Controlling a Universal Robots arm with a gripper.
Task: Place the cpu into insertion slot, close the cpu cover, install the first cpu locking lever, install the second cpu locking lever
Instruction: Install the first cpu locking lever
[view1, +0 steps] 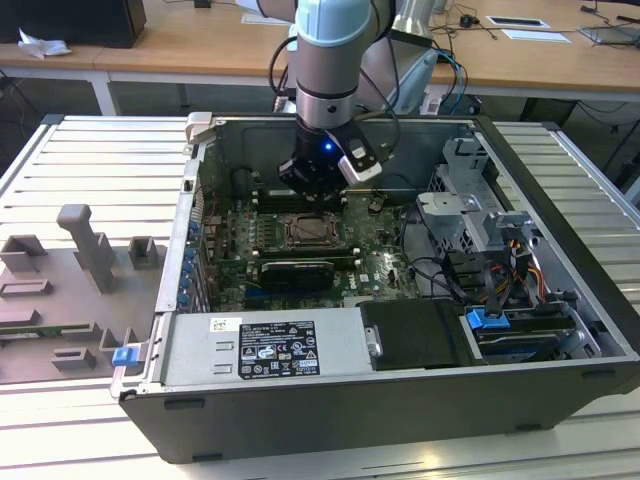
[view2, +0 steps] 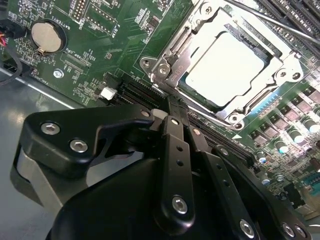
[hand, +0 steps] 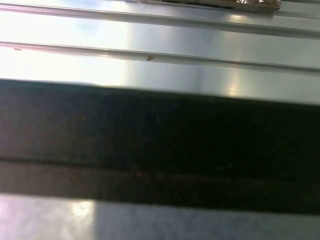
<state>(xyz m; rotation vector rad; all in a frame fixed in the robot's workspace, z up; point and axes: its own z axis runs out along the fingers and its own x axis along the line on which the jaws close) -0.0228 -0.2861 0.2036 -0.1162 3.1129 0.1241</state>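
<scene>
We see the gripper (view1: 312, 183) lowered inside the open computer case (view1: 560, 290), hanging just over the green motherboard (view1: 375, 262). In the second wrist view its black linkage (view2: 175, 165) crowds the near part of the picture, the finger bars lying close against each other. The gripper is shut, and we see nothing held in it.

Just beyond the gripper lies the insertion slot (view2: 227, 65). The cpu (view2: 225, 62) already sits in it, its pale metal top showing flat through the window of the cpu cover (view2: 172, 60). That silvery frame lies down flat around the chip. A thin metal lever rod (view2: 280, 25) runs along the far side of the socket, but we cannot tell whether it is latched. In the exterior view the socket (view1: 312, 231) appears directly below the gripper.

Farther off to one side of the gripper, a round coin battery (view2: 46, 37) sits on the board. In the exterior view a long black expansion card (view1: 295, 270) lies just past the socket, towards the camera, and a grey power supply (view1: 265, 348) lies nearer still. The case rests on a ribbed metal bench (view1: 90, 160); well apart from the gripper, at the exterior view's left, stand grey fixture blocks (view1: 85, 245).
</scene>
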